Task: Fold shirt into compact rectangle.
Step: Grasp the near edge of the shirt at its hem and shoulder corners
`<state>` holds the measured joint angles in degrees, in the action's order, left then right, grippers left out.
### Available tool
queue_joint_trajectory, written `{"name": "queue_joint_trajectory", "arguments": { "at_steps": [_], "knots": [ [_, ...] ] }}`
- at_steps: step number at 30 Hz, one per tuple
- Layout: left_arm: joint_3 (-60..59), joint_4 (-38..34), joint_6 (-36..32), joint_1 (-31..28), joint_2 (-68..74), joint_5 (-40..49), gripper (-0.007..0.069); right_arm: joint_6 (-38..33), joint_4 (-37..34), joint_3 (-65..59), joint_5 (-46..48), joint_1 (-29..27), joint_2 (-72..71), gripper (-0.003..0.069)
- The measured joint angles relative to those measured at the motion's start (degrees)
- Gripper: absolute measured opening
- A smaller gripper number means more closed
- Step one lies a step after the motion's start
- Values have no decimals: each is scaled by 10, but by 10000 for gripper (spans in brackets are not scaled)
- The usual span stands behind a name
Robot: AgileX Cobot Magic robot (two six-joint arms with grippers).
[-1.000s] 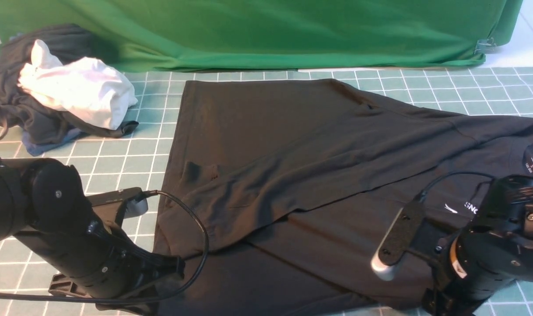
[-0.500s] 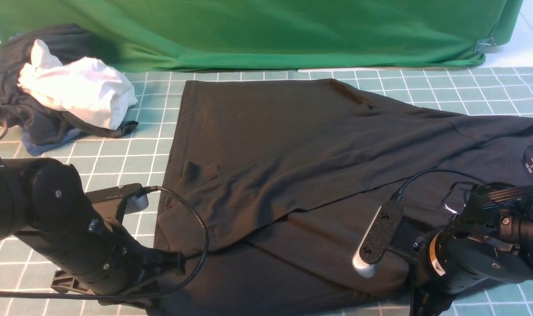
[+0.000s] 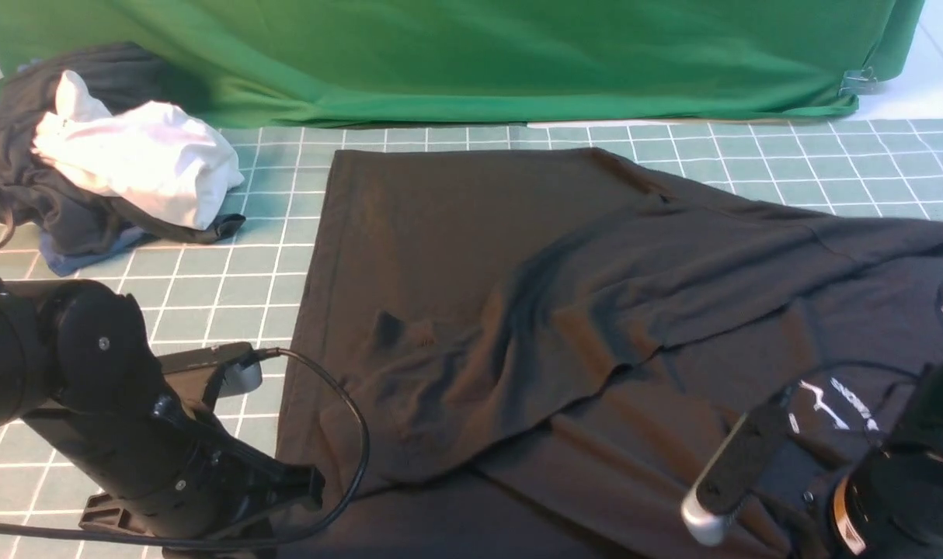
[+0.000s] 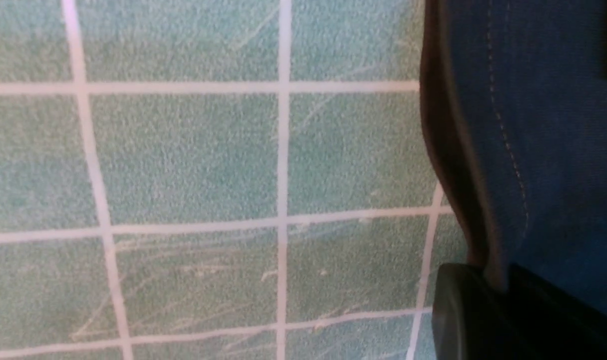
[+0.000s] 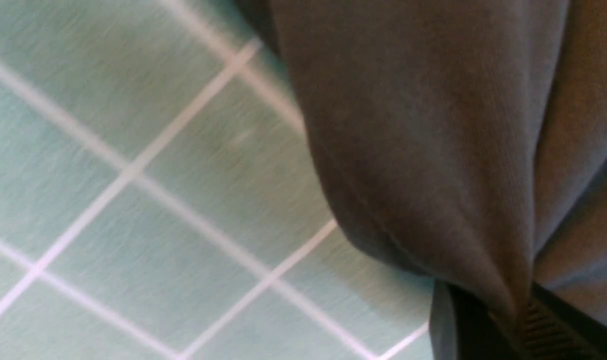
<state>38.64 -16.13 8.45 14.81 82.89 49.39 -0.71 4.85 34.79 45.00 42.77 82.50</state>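
Observation:
The black shirt (image 3: pixel 471 256) lies across the gridded mat, its far part folded over toward me in a rumpled flap. Its white chest logo (image 3: pixel 836 404) shows near my right arm. In the left wrist view the stitched hem of the shirt (image 4: pixel 533 125) runs into my left gripper (image 4: pixel 501 285), which is shut on it just above the mat. In the right wrist view a fold of the shirt (image 5: pixel 433 125) hangs from my right gripper (image 5: pixel 521 310), shut on it close to the mat. In the front view both grippers are hidden under their wrists at the near edge.
A heap of white, dark grey and blue clothes (image 3: pixel 106 171) sits at the back left. The green backdrop cloth (image 3: pixel 471 54) hangs along the far edge, with a metal clip (image 3: pixel 858 80) at its right end. The teal gridded mat (image 3: pixel 231 279) shows left of the shirt.
My right arm has swung back to the right and toward me, dragging the shirt's right side with it. The folded flap has bunched into wrinkles and the logo has shifted. My left arm has barely moved.

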Motion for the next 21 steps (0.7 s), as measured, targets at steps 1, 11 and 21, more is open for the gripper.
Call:
{"name": "queue_joint_trajectory", "arguments": {
  "at_steps": [1,11,21],
  "knots": [
    [0,0,-1,0,0,3,15,4,-2,-2,1,3,-2,50],
    [0,8,-9,0,-35,53,15,7,-4,-5,-9,4,-3,48],
    [-67,7,30,0,-125,39,15,65,-7,-11,13,4,-4,48]
  ]
}}
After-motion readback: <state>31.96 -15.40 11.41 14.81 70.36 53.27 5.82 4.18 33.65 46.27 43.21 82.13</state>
